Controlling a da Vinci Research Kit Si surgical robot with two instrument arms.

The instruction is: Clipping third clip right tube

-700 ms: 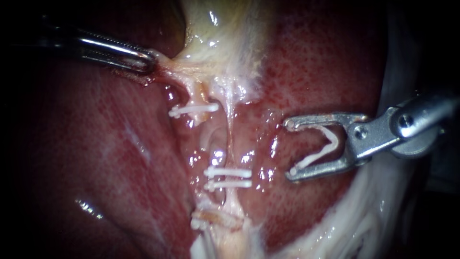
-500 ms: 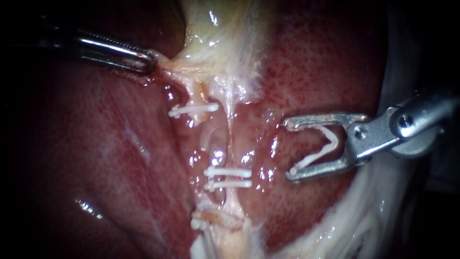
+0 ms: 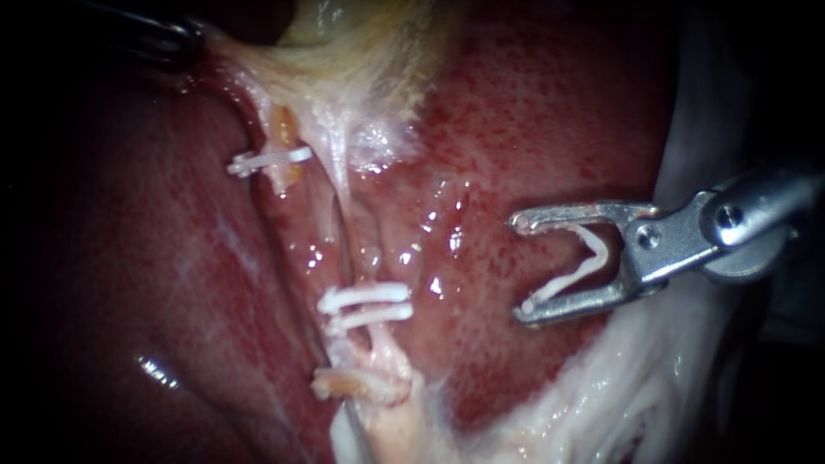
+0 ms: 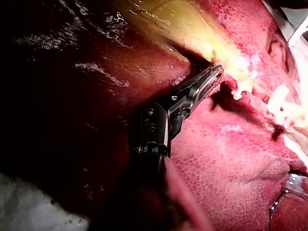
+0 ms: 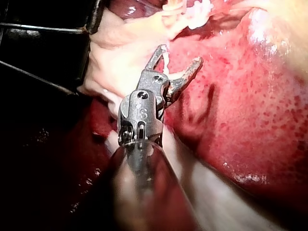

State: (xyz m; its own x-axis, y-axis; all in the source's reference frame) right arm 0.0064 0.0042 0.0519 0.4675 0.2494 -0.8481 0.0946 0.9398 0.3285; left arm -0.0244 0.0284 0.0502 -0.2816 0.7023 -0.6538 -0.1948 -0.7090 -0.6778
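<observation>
Over the liver (image 3: pixel 533 129), the right instrument's claw (image 3: pixel 520 264) is held wide apart, with an open white clip (image 3: pixel 571 275) carried between its halves. The right tube (image 3: pixel 344 198), bearing two clips (image 3: pixel 365 296), is seen well apart from it. The left instrument's claw (image 4: pixel 217 71) is closed on pale tissue (image 3: pixel 228 60).

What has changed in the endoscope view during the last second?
The left instrument moved up and to the left, still holding the tissue, and pulled it along. The tubes stretched that way, and the single clip and the pair of clips shifted left over the liver. The right instrument with its loaded clip stayed in place.
</observation>
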